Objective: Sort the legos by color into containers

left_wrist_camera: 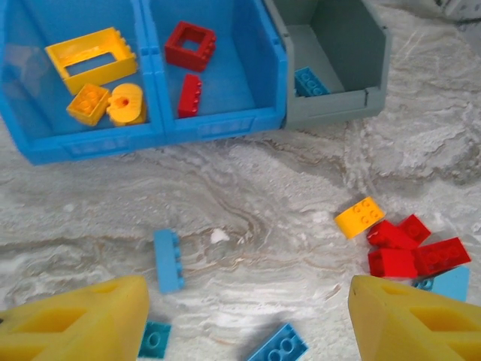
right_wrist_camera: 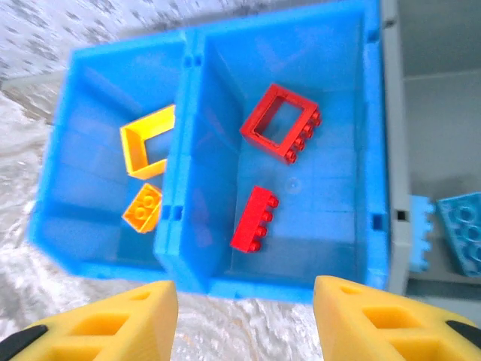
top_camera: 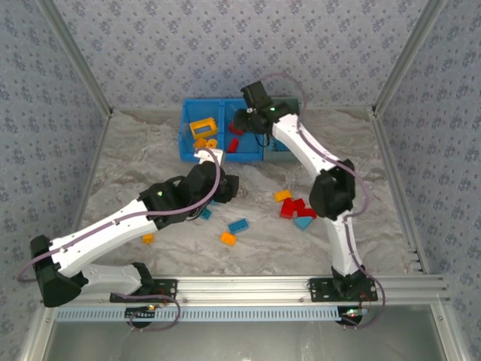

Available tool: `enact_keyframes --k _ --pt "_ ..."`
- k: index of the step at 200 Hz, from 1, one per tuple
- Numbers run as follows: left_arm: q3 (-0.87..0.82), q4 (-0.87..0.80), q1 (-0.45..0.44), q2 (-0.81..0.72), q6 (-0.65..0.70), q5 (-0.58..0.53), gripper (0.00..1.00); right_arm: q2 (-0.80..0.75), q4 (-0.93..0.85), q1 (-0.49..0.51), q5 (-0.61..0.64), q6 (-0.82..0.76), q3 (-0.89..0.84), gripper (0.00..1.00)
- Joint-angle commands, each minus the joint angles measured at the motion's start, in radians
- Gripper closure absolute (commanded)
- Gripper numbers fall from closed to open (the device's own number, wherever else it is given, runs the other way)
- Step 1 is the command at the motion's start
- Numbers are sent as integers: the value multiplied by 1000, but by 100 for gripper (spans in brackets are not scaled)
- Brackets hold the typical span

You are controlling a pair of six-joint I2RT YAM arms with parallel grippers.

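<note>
The containers stand in a row: a left blue bin (left_wrist_camera: 90,147), a middle blue bin (left_wrist_camera: 225,124) and a grey bin (left_wrist_camera: 338,113). Yellow legos, a frame (left_wrist_camera: 90,56), a brick (left_wrist_camera: 88,103) and a round piece (left_wrist_camera: 126,103), lie in the left bin. A red frame (right_wrist_camera: 279,122) and a long red brick (right_wrist_camera: 254,219) lie in the middle bin. Blue bricks (right_wrist_camera: 458,233) lie in the grey bin. My right gripper (right_wrist_camera: 244,308) hangs open over the middle bin's near wall, holding nothing. My left gripper (left_wrist_camera: 248,301) is open above the table, over a long light-blue brick (left_wrist_camera: 168,259) and a blue brick (left_wrist_camera: 278,346).
Loose legos lie on the marbled table: a red cluster (top_camera: 294,208), an orange brick (top_camera: 282,195), a light-blue piece (top_camera: 304,222), a blue brick (top_camera: 238,225) and orange bricks (top_camera: 228,238) (top_camera: 148,238). A teal brick (left_wrist_camera: 154,338) lies by the left finger. Metal frame rails border the table.
</note>
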Motion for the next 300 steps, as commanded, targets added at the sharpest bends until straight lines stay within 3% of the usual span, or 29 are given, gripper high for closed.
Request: enact_keyframes --k 1,49,101,136,149,175,192,205,240,272,300 --pt "-21 -121 8 -35 -47 -27 29 -189 80 25 81 -23 -185 46" --pt "-88 -172 92 -110 -80 39 28 -548 213 129 145 -24 -612 43" --pt "-124 -290 153 -151 -148 49 28 -736 176 313 201 -12 -827 42" --pt "-195 -504 262 -201 -360 -5 25 -738 243 472 178 -6 -940 38" --pt "-275 -493 340 -254 -389 36 18 -726 327 518 137 -5 -993 36" --pt "-428 -419 503 -357 -447 158 16 -670 471 610 118 -6 -1048 30" --pt "-479 -418 569 -359 -481 162 15 -611 508 635 100 0 -1038 29" --pt "-504 -418 591 -333 -509 138 6 -570 518 641 85 5 -1020 30" --pt "-596 -280 640 -244 -484 139 1 -513 534 642 54 4 -993 29" --pt "-686 -61 700 -196 -361 172 1 -493 539 636 31 4 -988 29" --pt "-696 -16 743 -155 -308 154 1 -493 543 630 28 15 -998 29"
